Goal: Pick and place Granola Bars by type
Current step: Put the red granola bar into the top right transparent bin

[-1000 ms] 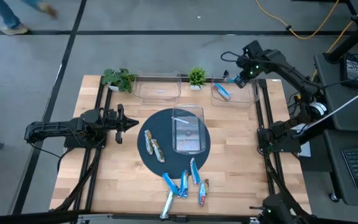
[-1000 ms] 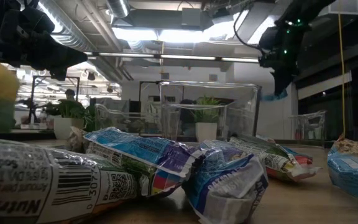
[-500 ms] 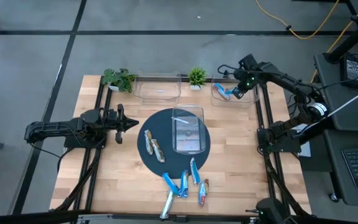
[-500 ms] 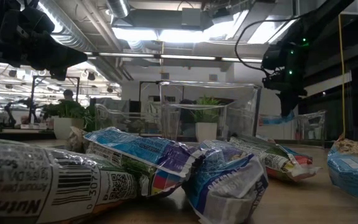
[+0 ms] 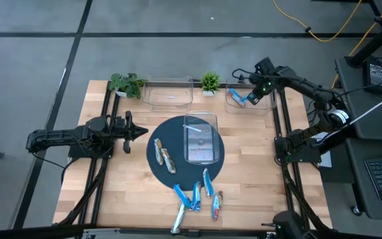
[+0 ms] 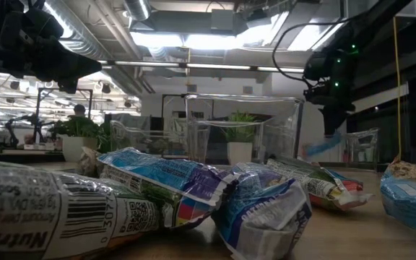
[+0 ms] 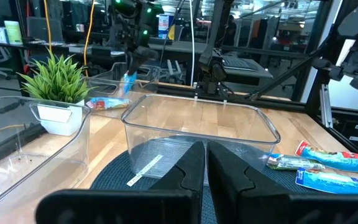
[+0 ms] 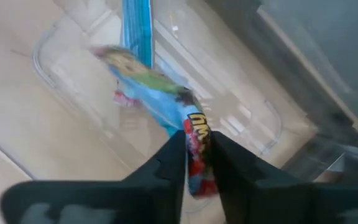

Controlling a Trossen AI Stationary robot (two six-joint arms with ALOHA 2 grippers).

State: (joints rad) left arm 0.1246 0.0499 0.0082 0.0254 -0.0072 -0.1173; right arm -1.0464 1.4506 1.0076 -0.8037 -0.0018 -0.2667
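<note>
Since a second ago: right gripper [image 5: 253, 97] had swung down from above the table's far-right corner to sit over the far-right clear bin [image 5: 265, 105]; between the last half-second and this moment it barely shifted, though the low view showed its bar hanging lower.
Right gripper: fingers [image 8: 169, 163] clamped on a blue-and-red granola bar [image 8: 190, 140], the wrapper dangling over the bin — a second blue bar [image 5: 236, 97] already lay inside it.
Left gripper: [image 5: 138, 131] hovered over the table's left side beside the dark round mat [image 5: 156, 164], fingers [image 7: 185, 171] pressed together, holding nothing.
Centre bin: [image 5: 199, 138] clear, set on the mat; no bar could be made out inside it.
On the mat: two brown bars [image 5: 164, 158] lay side by side, left of the centre bin.
Near edge: a cluster of blue bars [image 5: 196, 192] rested on the bare wood, one with red [image 5: 216, 205] at its right and a silvery white bar [image 5: 178, 218] nearest the edge.
Far edge: another clear bin [image 5: 168, 94] stood between two potted plants [image 5: 126, 84] — the smaller plant [image 5: 210, 82] just beside the right gripper's bin.
</note>
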